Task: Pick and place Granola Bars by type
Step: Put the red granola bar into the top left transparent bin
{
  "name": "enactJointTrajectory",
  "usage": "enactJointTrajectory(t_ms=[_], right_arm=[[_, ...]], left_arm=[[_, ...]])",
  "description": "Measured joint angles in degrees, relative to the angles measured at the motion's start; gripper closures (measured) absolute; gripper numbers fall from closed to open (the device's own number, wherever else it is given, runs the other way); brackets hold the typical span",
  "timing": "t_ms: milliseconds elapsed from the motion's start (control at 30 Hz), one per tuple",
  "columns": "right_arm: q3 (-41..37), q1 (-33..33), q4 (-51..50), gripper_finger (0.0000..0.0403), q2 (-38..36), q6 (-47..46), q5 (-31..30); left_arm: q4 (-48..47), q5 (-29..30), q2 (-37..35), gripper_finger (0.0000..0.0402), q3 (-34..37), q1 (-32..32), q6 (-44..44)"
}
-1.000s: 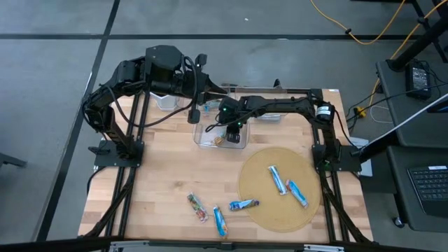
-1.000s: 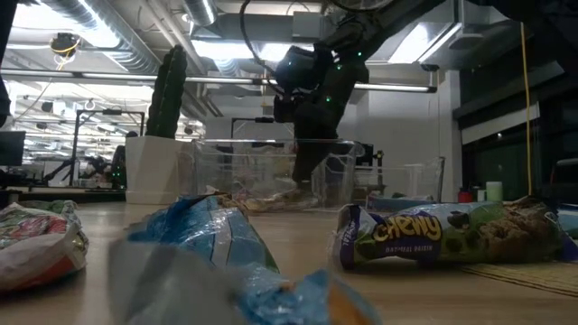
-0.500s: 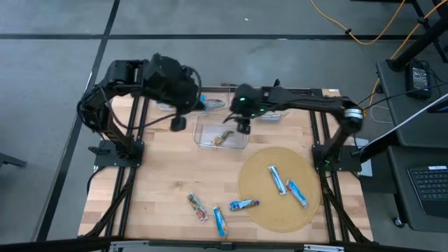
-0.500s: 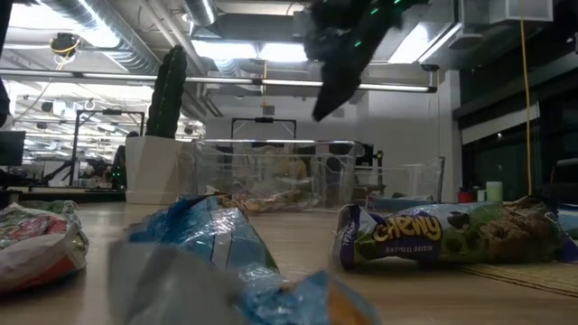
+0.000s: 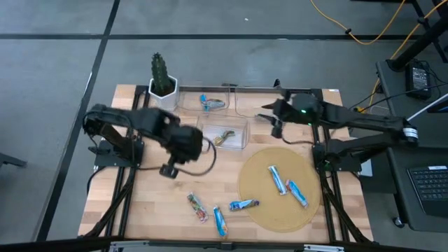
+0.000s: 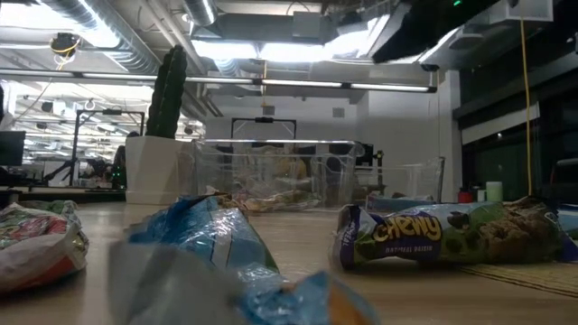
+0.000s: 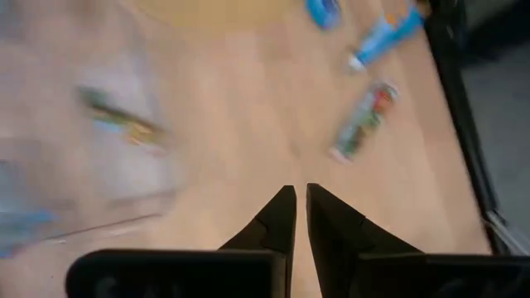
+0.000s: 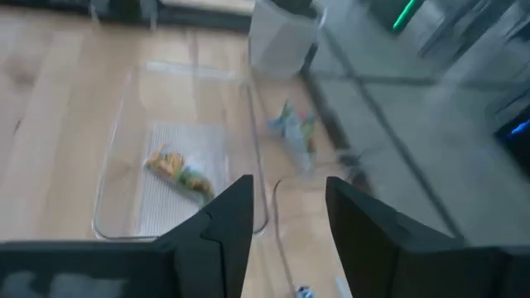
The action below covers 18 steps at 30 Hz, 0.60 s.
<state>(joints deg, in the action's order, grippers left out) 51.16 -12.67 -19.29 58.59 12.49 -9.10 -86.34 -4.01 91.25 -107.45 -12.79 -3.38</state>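
Several foil-wrapped granola bars lie flat on the wooden table: a red/multicolour one [image 5: 197,207], blue ones [image 5: 221,221] [image 5: 243,204], and two blue ones [image 5: 278,179] [image 5: 297,193] on a round mat. A greenish-gold bar [image 5: 224,136] [image 8: 178,172] lies in the middle clear bin. A blue bar [image 5: 210,103] lies in the far bin. My left gripper [image 5: 168,170] [image 7: 296,203] hangs shut and empty over bare wood on the table's left half. My right gripper [image 5: 269,120] [image 8: 290,211] is open and empty, to the right of the middle bin.
Clear bins stand at the far side: the middle bin [image 5: 222,133], the far bin [image 5: 206,103] and another [image 5: 259,105]. A potted cactus [image 5: 161,75] stands at the far left corner. The round mat [image 5: 280,189] covers the near right. In the low view, bars [image 6: 208,239] [image 6: 442,233] fill the foreground.
My left gripper has swung from the far bins toward the table's near left, over bare wood. My right gripper has risen out of the middle bin and drawn back toward the table's right. The greenish-gold bar has stayed in that bin.
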Motion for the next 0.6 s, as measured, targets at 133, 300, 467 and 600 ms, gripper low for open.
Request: enactJointTrajectory(t_ms=[133, 300, 467, 600], right_arm=[[-1.3, 2.2, 1.4, 0.0248, -5.5, 1.1, -5.0], [-1.4, 2.7, 1.6, 0.0248, -7.8, 1.4, -7.9], [-1.4, 2.9, 1.1, 0.0248, -7.7, 1.3, -7.8], [-1.4, 3.2, 1.0, 0.0248, -7.7, 1.5, -7.8]], left_arm=[[10.0, -4.3, -2.7, 0.0379, 15.4, -3.1, 1.4], [22.3, -5.3, -3.7, 0.0376, 31.7, -6.6, 3.9], [31.1, -9.3, -3.7, 0.0373, 40.8, -9.4, 2.7], [35.8, -9.5, -3.7, 0.0374, 44.3, -11.0, -1.4]])
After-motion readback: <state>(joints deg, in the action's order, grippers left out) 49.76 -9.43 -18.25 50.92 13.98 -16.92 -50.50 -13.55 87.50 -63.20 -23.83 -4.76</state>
